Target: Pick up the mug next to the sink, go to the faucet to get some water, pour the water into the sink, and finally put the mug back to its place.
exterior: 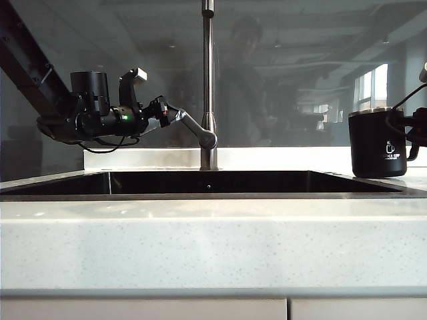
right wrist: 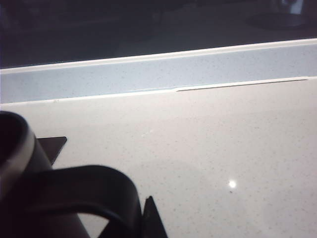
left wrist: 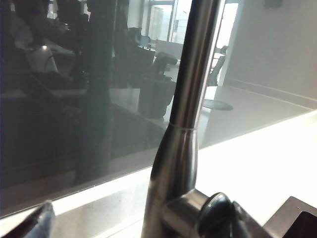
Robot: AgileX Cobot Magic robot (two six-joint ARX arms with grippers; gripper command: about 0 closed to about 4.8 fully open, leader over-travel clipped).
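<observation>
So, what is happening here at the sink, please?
Two robot arms work at the sink. The left tool is open beside the lever of the faucet; whether it touches the lever is not clear. The right tool, at the right edge, is shut on the handle of the black mug. The mug is upright over the counter right of the sink, about at its surface. No water runs.

We view the sink [exterior: 213,181] frontally from table [exterior: 213,240] level; our left wrist camera closely faces the faucet [exterior: 208,80], our right wrist camera the mug [right wrist: 29,188].
</observation>
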